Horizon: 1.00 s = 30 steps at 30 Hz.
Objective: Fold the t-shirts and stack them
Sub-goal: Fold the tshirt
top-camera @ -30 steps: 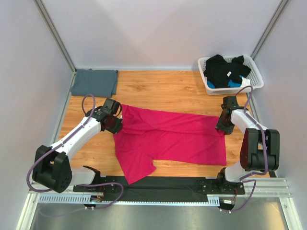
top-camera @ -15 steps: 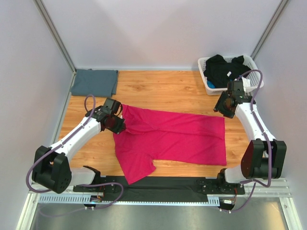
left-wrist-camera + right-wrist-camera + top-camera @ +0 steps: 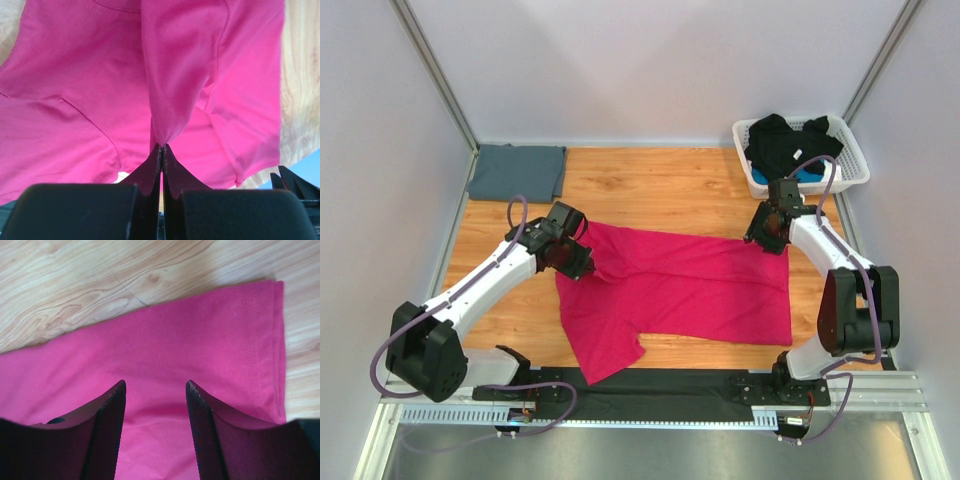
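Observation:
The magenta-pink t-shirt [image 3: 690, 290] lies spread across the wooden table, one sleeve pointing toward the near edge. My left gripper [image 3: 582, 262] is shut on a fold of the pink shirt [image 3: 170, 90] at its left end and pulls it up into a ridge. My right gripper [image 3: 763, 232] is open, jaws wide, just above the shirt's far right corner [image 3: 210, 340], with nothing between the fingers [image 3: 107, 415]. The slate blue-grey t-shirt [image 3: 517, 171] lies folded flat at the far left corner.
A white lattice basket [image 3: 852, 165] with dark clothes stands at the far right, close behind my right arm. Grey walls enclose the table on three sides. A black rail [image 3: 660, 385] runs along the near edge.
My left gripper has moved right with the pinched cloth, folding the shirt's left end inward. My right gripper swung out toward the basket, then came back left onto the shirt's far right corner.

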### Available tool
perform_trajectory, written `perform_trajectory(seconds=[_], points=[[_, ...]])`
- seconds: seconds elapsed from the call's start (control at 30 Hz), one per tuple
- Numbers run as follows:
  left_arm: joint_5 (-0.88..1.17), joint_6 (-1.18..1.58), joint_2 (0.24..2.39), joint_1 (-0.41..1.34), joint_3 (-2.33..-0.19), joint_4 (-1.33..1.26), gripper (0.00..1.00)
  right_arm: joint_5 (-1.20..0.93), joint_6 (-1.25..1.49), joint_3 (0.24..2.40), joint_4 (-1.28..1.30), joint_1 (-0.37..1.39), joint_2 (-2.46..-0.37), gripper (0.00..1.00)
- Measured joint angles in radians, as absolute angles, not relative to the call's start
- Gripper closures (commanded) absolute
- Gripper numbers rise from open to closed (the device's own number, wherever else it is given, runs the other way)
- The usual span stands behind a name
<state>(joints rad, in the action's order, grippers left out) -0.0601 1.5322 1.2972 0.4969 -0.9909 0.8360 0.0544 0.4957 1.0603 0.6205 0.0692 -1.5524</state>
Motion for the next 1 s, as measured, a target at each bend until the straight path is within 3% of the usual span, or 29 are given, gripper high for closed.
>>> perform_trajectory(seconds=[1.0], points=[[0.003, 1.583, 1.482, 0.618, -1.101, 0.803, 1.0, 0.05, 0.505, 1.061, 0.578, 0.106, -1.685, 0.48]])
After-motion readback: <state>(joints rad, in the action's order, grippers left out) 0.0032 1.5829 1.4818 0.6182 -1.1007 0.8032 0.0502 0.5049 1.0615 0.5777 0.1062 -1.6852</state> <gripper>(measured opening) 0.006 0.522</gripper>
